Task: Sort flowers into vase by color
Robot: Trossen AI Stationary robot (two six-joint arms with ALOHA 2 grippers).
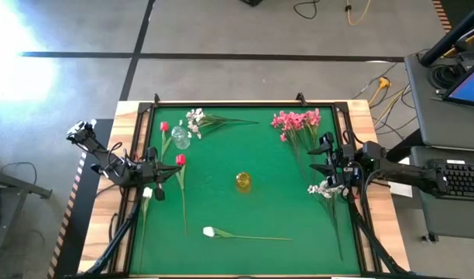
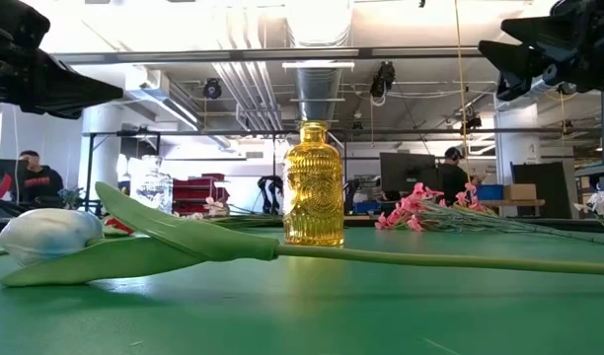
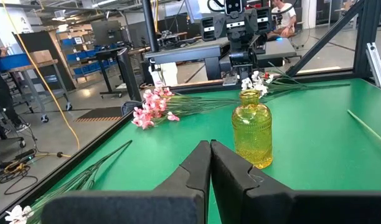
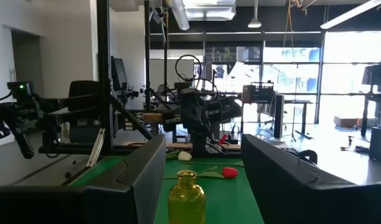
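Note:
A yellow glass vase [image 1: 243,181] [image 2: 314,187] stands mid-table, and a clear vase [image 1: 180,138] stands far left. Lying flat on the green mat are a pink spray [image 1: 295,120], white sprays [image 1: 194,120] [image 1: 324,188], red tulips [image 1: 164,126] [image 1: 180,160], and white tulips [image 1: 208,231] [image 1: 148,192]. My left gripper [image 1: 173,175] [image 3: 210,152] is shut and empty, raised at the left beside a red tulip, pointing at the yellow vase. My right gripper [image 1: 316,159] [image 4: 203,143] is open and empty, raised at the right, also facing that vase.
A wooden frame [image 1: 128,116] borders the mat. A desk with a keyboard [image 1: 461,180] and a screen stands right of the table. Bare mat lies between the yellow vase and the near white tulip [image 2: 45,237]. People sit in the room beyond [image 2: 31,177].

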